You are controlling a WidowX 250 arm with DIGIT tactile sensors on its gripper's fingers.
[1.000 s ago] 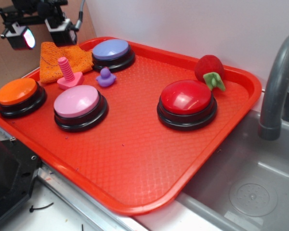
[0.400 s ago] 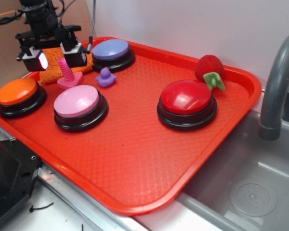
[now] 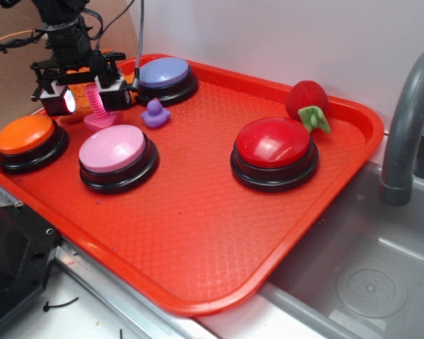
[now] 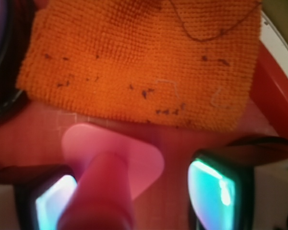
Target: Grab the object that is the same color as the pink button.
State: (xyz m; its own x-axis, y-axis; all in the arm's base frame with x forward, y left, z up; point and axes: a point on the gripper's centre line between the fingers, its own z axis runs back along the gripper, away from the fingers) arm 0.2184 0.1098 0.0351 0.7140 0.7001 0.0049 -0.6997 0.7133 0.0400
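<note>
This looks like a toy kitchen set up for robot tests, not a real home kitchen. At the right edge a grey curved plastic faucet (image 3: 408, 134) stands over a grey moulded sink basin (image 3: 353, 275) with a round drain, and a plain white wall (image 3: 283, 35) rises behind. Beside the sink lies a red textured plastic tray (image 3: 198, 233) with large push buttons, and brown cardboard (image 3: 7, 78) stands at the far left corner.

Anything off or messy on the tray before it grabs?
Mostly tidy. The orange cloth has dark specks and loose threads. The pink bolt stands upright but sits off-centre in the open gripper, nearer one finger in the wrist view.
</note>
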